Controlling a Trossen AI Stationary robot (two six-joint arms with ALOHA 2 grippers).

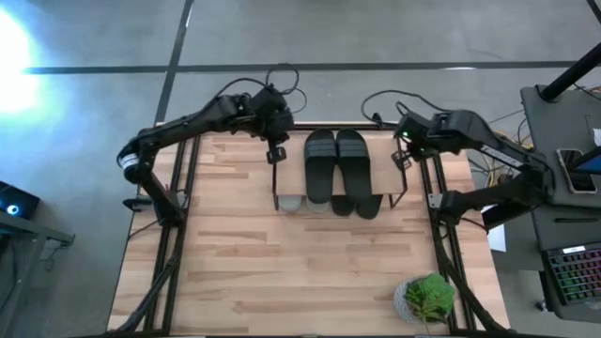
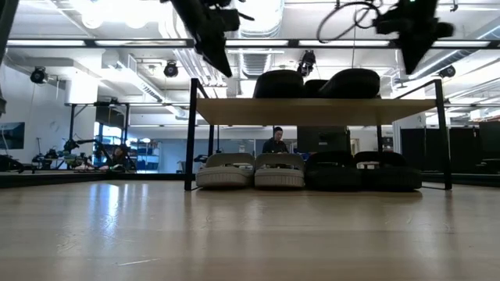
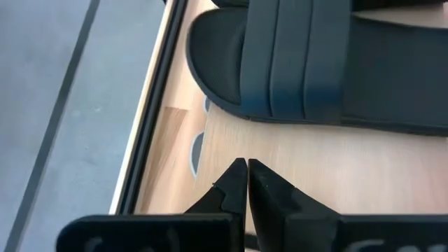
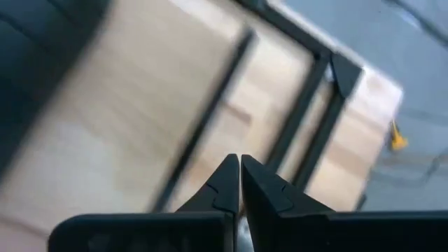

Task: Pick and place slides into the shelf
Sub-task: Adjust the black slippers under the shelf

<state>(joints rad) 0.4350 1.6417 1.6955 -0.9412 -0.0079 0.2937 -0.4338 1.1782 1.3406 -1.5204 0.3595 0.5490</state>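
Two black slides (image 1: pixel 336 165) are parked side by side on top of the shelf (image 1: pixel 378 164), heels hanging a bit past the board's near edge, as seen from above. In the low view, four more are tucked on the table under the shelf board (image 2: pixel 312 110): two light grey slides (image 2: pixel 251 169) at the left of that view, two black ones (image 2: pixel 362 170) at the right, all lined up touching or nearly so. The left gripper (image 1: pixel 275 153) is held above the shelf's left edge, just beside the black pair, with its fingers (image 3: pixel 231 183) pressed together and nothing between them. The right gripper (image 1: pixel 405 156) is hung over the shelf's right end, fingers (image 4: pixel 227 180) likewise closed up on nothing. A potted plant (image 1: pixel 427 299) is sat at the table's near right corner, well apart from everything. A person (image 2: pixel 275 141) can be made out in the room behind.
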